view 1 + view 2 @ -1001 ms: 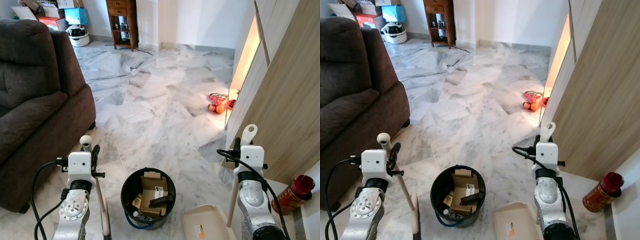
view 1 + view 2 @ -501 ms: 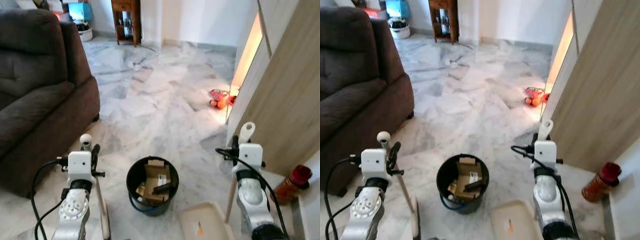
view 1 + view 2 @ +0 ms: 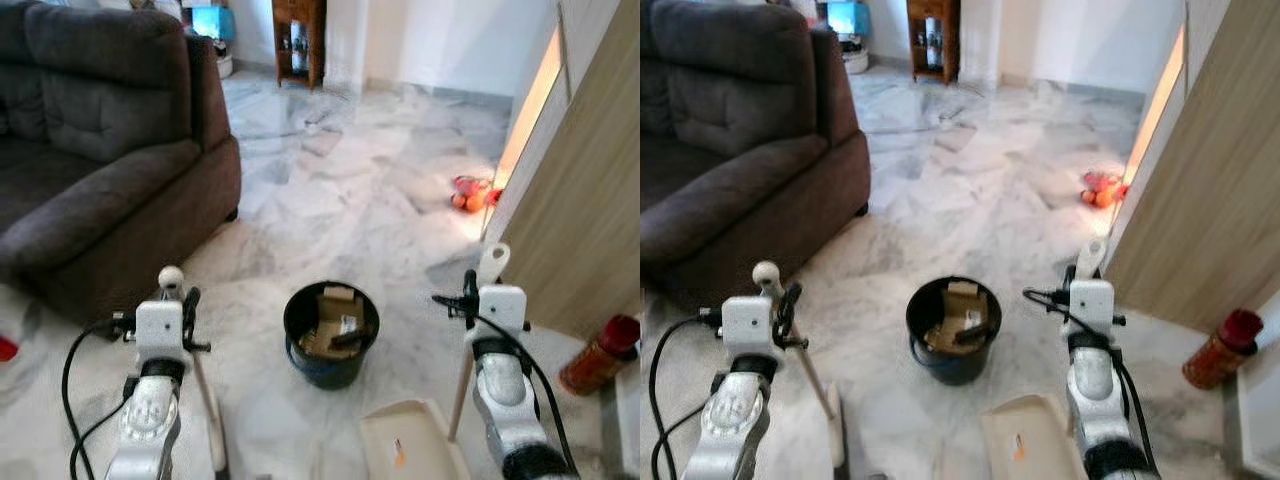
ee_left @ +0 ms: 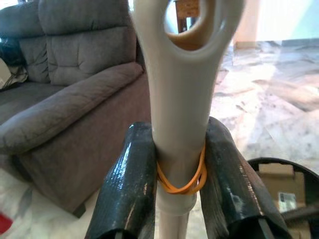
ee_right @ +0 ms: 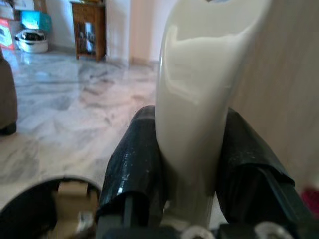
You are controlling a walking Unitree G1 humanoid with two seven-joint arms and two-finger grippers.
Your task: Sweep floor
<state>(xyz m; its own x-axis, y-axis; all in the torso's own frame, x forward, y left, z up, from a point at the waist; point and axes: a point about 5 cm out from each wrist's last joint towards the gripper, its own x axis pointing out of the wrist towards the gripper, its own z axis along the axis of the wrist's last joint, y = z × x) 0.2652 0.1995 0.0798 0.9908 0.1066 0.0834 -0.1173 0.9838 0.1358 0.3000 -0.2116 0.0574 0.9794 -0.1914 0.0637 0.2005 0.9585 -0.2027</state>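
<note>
My left gripper (image 3: 180, 298) is shut on the cream broom handle (image 4: 180, 89), which has an orange rubber band around it. The broom's stick (image 3: 205, 400) slants down to the floor at my lower left. On the other side, my right gripper (image 3: 480, 286) is shut on the cream dustpan handle (image 5: 197, 89), held upright. Its wooden stick runs down to the cream dustpan (image 3: 412, 447) on the marble floor (image 3: 330, 200). A black bucket (image 3: 318, 365) holding cardboard scraps stands on the floor between the two arms, a little ahead of them.
A dark brown sofa (image 3: 100, 170) takes up the left side. A wooden cabinet wall (image 3: 600, 190) runs along the right, with a red bottle (image 3: 600, 355) at its foot. Oranges and red items (image 3: 470, 193) lie by the lit gap. A wooden shelf (image 3: 298, 40) stands far back.
The whole view has shifted: the sofa now reaches further into the picture and the bucket sits further ahead. Both grippers keep the same hold on their handles.
</note>
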